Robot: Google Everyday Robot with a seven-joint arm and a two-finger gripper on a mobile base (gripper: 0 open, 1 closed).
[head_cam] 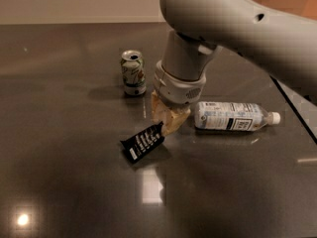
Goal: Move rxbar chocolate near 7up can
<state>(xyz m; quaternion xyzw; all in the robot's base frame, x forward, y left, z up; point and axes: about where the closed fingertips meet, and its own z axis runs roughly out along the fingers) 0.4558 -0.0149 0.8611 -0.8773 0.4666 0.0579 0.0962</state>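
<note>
**View of gripper point(166, 125) with rxbar chocolate point(142, 142) in its grasp**

Hanging from the pale arm point(237, 24) over the middle of the dark table point(59, 148). Tan fingers point(171, 117) closed tight on the upper right end of the black wrapper, with nothing else in hold. Bar tilted, gripped end higher, lower left end down towards the table surface; contact there not discernible. Placed in front of and slightly right of the 7up can point(133, 72), near it but apart. Can upright, behind and left of the gripper. Clear plastic bottle point(233, 116) lying on its side just right of the fingers, cap pointing right, apart from the bar.
</note>
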